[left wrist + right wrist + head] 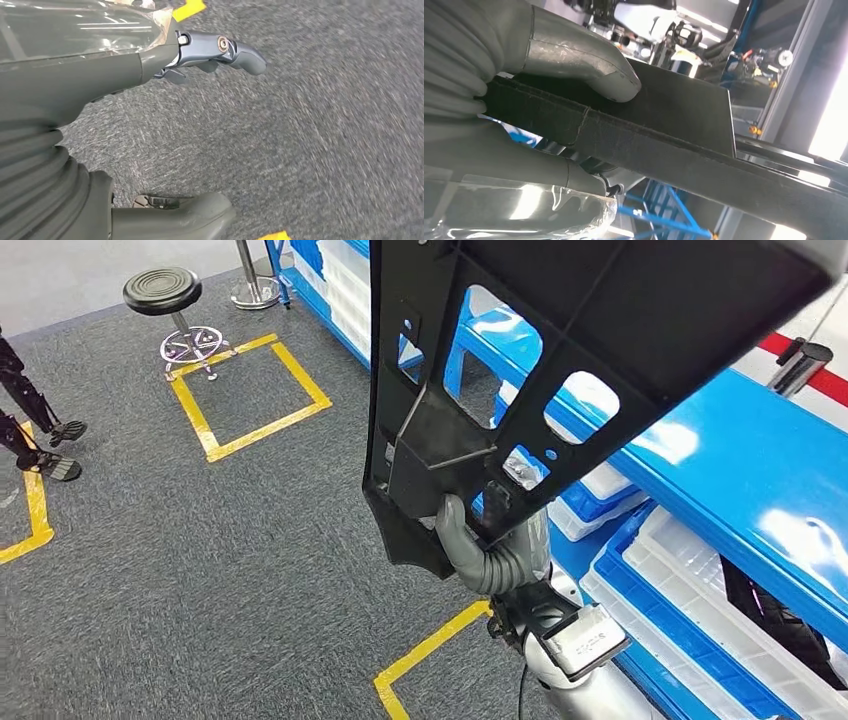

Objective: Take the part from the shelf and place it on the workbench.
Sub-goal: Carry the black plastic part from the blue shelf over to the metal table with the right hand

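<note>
Part: the black part [560,370], a long flat panel with cut-out windows and small holes, was off the shelf and held up in the air in front of the robot, above the grey carpet [200,570] and beside the blue shelf [740,460].
Right hand: the right hand [490,545] gripped the part at its lower end; in the right wrist view the thumb [584,60] pressed flat on one face of the panel [664,120] while the fingers [524,170] closed against the other face.
Left hand: the left hand [210,55] hung over the carpet holding nothing, its fingers loosely curled but apart.
Stiffness: the panel looked rigid, moulded plastic or similar, keeping its shape along its length with no visible sag.
Weight: probably light for its size because of the cut-outs, yet its length beyond the grip would likely lever hard against the hand.
Surface: matt and slightly textured where the thumb sat, so slip seemed a modest risk.
Where to hold: the solid lower end was a sound spot; the thin bars between windows looked weaker.
Hazard: the far end could strike the shelf or the white trays [700,590] when swung.
</note>
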